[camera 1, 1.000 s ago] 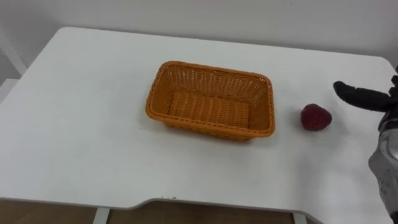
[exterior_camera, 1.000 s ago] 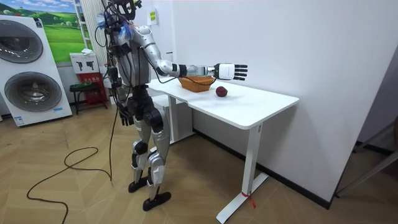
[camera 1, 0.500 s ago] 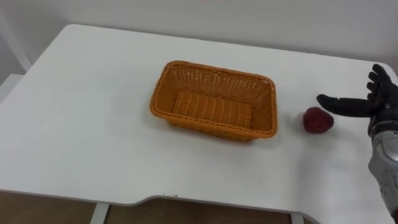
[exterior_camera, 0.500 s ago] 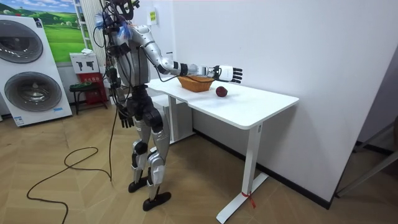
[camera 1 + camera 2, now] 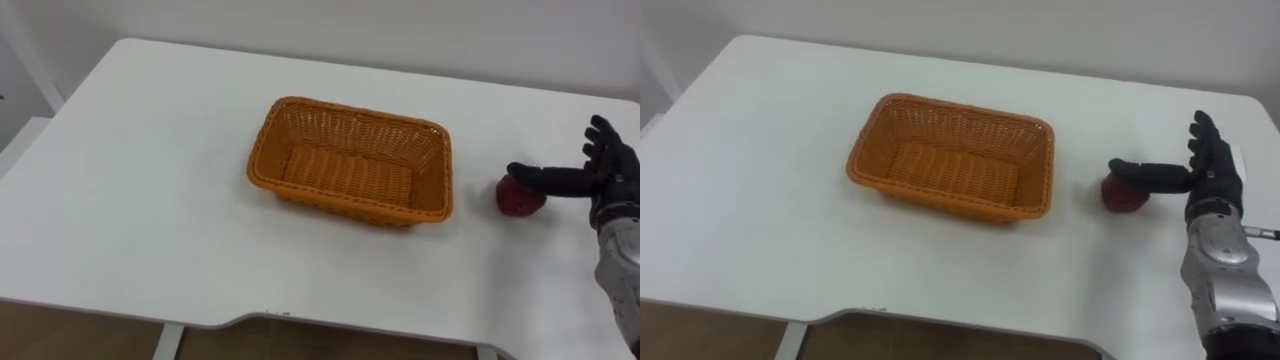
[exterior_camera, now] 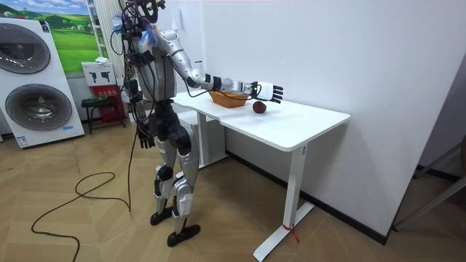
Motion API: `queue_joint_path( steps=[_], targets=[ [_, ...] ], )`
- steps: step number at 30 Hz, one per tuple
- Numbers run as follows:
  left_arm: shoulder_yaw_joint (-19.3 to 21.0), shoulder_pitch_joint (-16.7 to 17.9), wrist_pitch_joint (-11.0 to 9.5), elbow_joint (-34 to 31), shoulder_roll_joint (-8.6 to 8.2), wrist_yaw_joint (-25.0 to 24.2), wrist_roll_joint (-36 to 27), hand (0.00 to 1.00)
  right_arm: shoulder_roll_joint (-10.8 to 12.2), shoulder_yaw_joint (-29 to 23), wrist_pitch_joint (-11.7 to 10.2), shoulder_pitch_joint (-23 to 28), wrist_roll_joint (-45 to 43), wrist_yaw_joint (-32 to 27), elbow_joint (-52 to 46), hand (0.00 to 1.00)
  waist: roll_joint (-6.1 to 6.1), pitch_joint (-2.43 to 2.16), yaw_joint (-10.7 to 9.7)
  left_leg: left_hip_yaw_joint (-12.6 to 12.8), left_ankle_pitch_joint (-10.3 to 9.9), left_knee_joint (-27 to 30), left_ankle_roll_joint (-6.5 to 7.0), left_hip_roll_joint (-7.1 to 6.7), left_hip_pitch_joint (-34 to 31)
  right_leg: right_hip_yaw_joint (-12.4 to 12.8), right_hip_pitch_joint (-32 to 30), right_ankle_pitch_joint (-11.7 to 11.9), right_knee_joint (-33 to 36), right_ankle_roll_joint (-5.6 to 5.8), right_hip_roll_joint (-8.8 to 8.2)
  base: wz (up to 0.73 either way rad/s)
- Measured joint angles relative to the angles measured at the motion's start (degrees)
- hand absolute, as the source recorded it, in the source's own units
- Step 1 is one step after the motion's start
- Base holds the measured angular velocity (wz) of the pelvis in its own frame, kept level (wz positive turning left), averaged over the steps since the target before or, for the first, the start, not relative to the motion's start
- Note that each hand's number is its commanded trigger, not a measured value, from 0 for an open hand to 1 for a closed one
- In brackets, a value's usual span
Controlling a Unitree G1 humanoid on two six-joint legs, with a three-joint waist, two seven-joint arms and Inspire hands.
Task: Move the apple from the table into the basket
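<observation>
A dark red apple (image 5: 521,199) (image 5: 1122,196) lies on the white table (image 5: 140,190), a little to the right of an empty orange wicker basket (image 5: 352,161) (image 5: 954,156). My right hand (image 5: 600,178) (image 5: 1205,170) hovers just right of the apple with straight fingers, open, its thumb stretched over the apple's top. In the room view the right hand (image 6: 267,91) is held out over the table by the apple (image 6: 258,108), and my left hand (image 6: 145,136) hangs at my side.
The table's front edge (image 5: 300,325) runs close below the basket. Broad bare tabletop lies left of the basket. In the room view I stand at the table's long front side; a washing machine (image 6: 34,80) and a small red stool (image 6: 102,105) are behind me.
My right hand has come down and left toward the apple; its thumb now reaches over the apple's top. The eye view has shifted slightly.
</observation>
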Motion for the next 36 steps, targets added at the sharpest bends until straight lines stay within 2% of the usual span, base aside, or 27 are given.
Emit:
queue_joint_path(
  steps=[5,14,27,29,30,33,36],
  targets=[
    [0.04,0.61,-0.28,0.53,0.0,0.15,-0.03,0.0,-1.1,0.01,-0.04,0.0,-0.06,1.26,1.62,0.0,-0.13,-0.1,-0.1,-0.14,0.0,-0.13,0.0,-0.03,0.44,-0.12,0.48,0.0,-0.11,0.0,-0.01,0.0],
    [0.01,1.33,-0.31,0.89,0.0,0.26,-0.03,0.0,-1.17,0.07,-0.04,0.01,-2.51,5.61,7.79,0.0,-0.22,-0.06,0.45,-0.42,0.02,0.01,-0.03,-0.06,1.03,-0.41,1.15,0.0,-0.04,0.0,-0.07,0.0],
    [0.0,1.65,-0.25,0.98,0.08,0.21,0.51,0.0,-1.17,0.58,-0.04,0.27,-8.74,6.15,8.33,0.0,-0.93,-0.14,1.09,-1.19,0.03,0.39,-0.04,-0.21,0.99,-1.31,1.93,-0.02,-0.71,0.0,-0.14,0.03],
    [0.02,1.64,-0.26,0.96,0.25,0.22,1.2,0.0,-1.17,0.64,-0.04,0.28,-9.22,6.15,9.41,0.0,-1.35,-0.5,1.16,-1.56,0.03,0.39,-0.04,-0.24,1.1,-1.69,2.38,-0.02,-1.0,0.01,-0.13,0.1],
    [0.03,1.63,-0.25,0.96,0.26,0.21,1.41,0.0,-1.17,0.64,-0.04,0.29,-9.62,6.15,9.63,0.0,-1.42,-0.55,1.2,-1.64,0.03,0.39,-0.04,-0.24,1.11,-1.78,2.49,-0.02,-1.04,0.0,-0.12,0.07],
    [0.01,1.56,-0.23,1.13,0.25,0.21,1.59,0.0,-1.17,0.65,-0.04,0.28,-11.98,6.16,9.95,0.0,-1.41,-0.51,1.32,-1.9,0.03,0.41,-0.04,-0.23,1.18,-2.14,2.75,-0.02,-1.06,0.0,-0.13,0.06],
    [-0.05,1.51,0.04,1.79,0.27,0.25,1.55,0.0,-1.17,1.6,-0.04,0.19,-13.61,6.17,10.37,0.0,-1.01,-0.25,1.67,-2.05,0.03,0.35,-0.05,-0.25,1.6,-2.18,3.13,-0.02,-1.06,0.0,-0.11,0.0]
  ],
)
